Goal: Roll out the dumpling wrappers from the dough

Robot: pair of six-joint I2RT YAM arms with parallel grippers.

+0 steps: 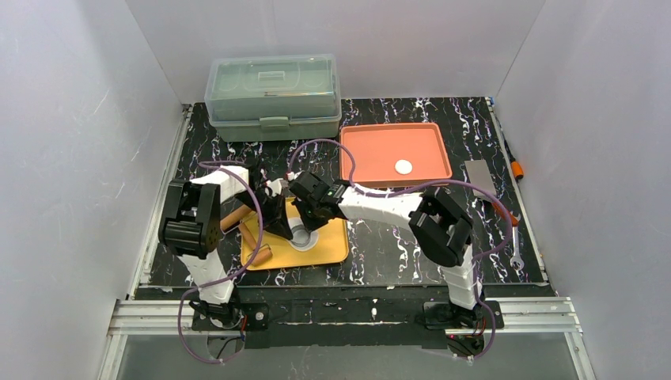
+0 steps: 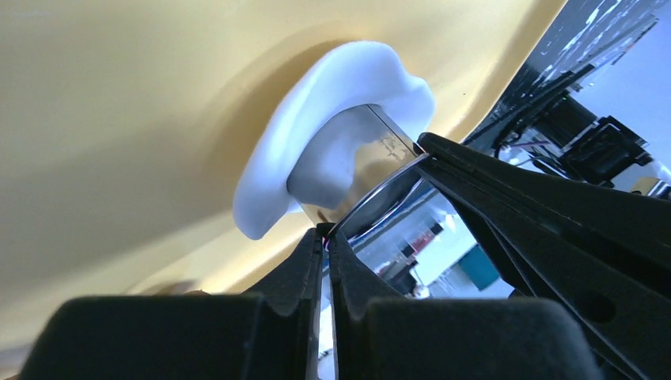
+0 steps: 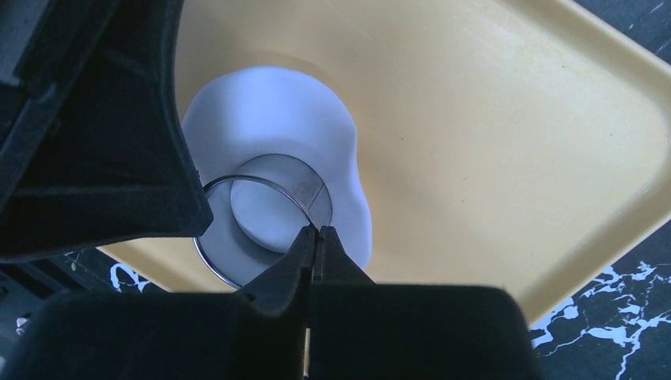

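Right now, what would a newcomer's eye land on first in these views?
Both arms converge on the yellow board at the near left. There the left gripper and right gripper each pinch the rim of the metal ring cutter, which stands on the white dough sheet. Behind them, a single round dumpling wrapper lies alone in the orange tray.
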